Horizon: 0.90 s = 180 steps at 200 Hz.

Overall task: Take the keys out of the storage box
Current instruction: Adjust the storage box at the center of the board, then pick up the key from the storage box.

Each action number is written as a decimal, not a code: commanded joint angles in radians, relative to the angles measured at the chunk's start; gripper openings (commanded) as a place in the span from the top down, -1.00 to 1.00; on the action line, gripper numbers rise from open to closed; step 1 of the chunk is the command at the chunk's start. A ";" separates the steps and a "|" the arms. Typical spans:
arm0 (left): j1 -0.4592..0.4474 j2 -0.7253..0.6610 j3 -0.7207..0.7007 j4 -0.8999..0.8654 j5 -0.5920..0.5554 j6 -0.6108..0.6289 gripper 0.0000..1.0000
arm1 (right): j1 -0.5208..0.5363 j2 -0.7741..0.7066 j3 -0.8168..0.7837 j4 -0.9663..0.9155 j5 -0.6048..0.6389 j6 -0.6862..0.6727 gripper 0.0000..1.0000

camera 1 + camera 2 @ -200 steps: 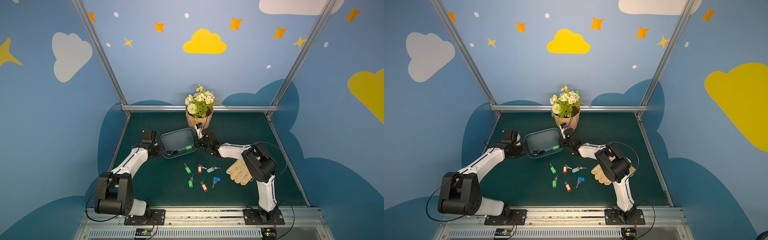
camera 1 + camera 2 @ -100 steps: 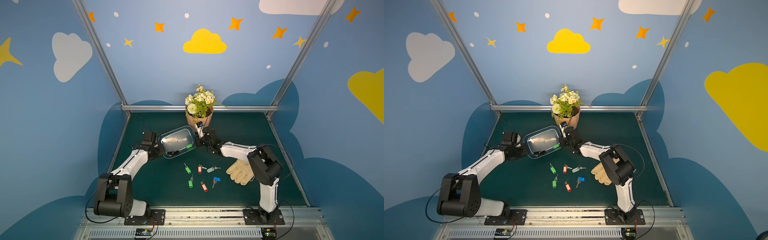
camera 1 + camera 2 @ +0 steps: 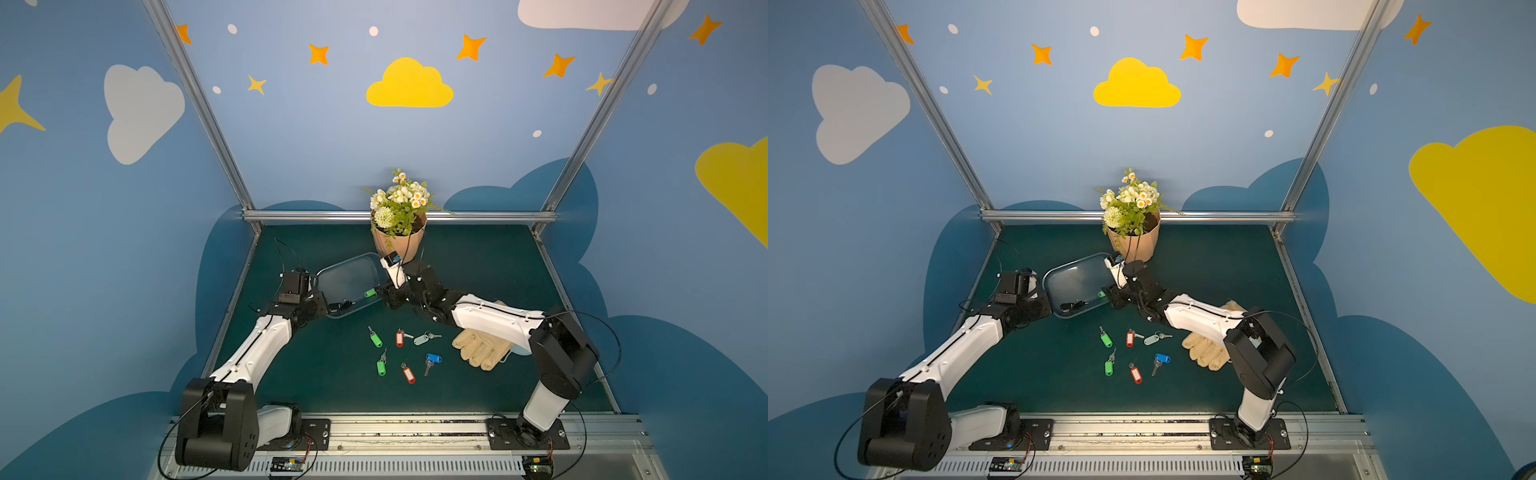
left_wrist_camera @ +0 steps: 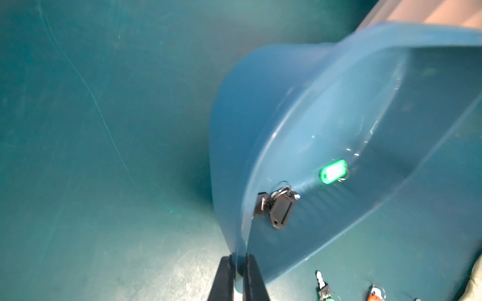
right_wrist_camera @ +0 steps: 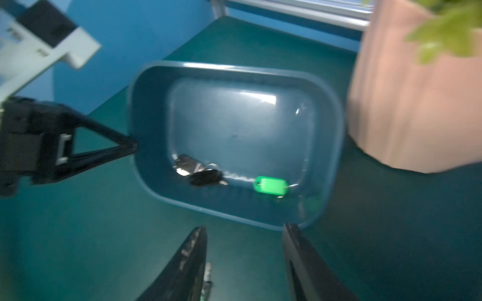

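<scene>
While 6 keys (image 3: 400, 338) lie out on the mat (image 3: 332, 374), the left gripper (image 4: 238, 263) pinches the rim of the tilted box (image 5: 234, 70) and the right gripper (image 5: 245, 228) gapes just beside it. Tip slowly so the green-tagged key (image 5: 271, 185) and black-tagged keys (image 5: 203, 177) inside slide out, clear of the flowerpot (image 3: 401, 245).

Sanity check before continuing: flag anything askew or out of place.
The storage box sits tilted, not flat, its rim pinched by the left gripper; a black-tagged key and a green-tagged key lie against its low wall.

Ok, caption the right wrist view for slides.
Left gripper pinching storage box rim; green key and black key inside.
</scene>
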State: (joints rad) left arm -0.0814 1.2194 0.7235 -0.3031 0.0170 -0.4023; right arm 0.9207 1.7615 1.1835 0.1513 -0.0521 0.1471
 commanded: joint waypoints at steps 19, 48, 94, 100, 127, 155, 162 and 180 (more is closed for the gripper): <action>-0.009 -0.048 -0.059 0.107 -0.003 0.050 0.95 | 0.079 0.184 0.175 -0.125 -0.080 -0.022 -0.19; -0.015 -0.058 -0.090 0.134 -0.001 0.065 0.95 | 0.080 0.334 0.377 -0.301 -0.021 0.017 -0.16; -0.017 -0.063 -0.101 0.150 0.024 0.081 0.95 | 0.076 0.503 0.620 -0.534 0.085 0.035 -0.17; -0.017 -0.066 -0.102 0.153 0.027 0.083 0.95 | 0.076 0.513 0.634 -0.546 0.101 0.043 -0.16; -0.018 -0.069 -0.104 0.156 0.029 0.083 0.95 | 0.075 0.552 0.673 -0.552 0.128 0.052 -0.19; -0.020 -0.062 -0.104 0.156 0.031 0.083 0.95 | 0.077 0.587 0.701 -0.521 0.131 0.058 -0.19; -0.018 -0.061 -0.104 0.156 0.031 0.085 0.95 | 0.076 0.595 0.701 -0.502 0.125 0.051 -0.19; -0.019 -0.056 -0.101 0.157 0.033 0.086 0.95 | 0.077 0.616 0.704 -0.447 0.112 0.031 -0.17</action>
State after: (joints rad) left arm -0.0986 1.1717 0.6250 -0.1783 0.0307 -0.3286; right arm 0.9981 2.3417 1.8626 -0.3412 0.0589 0.1871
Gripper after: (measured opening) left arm 0.097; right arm 0.591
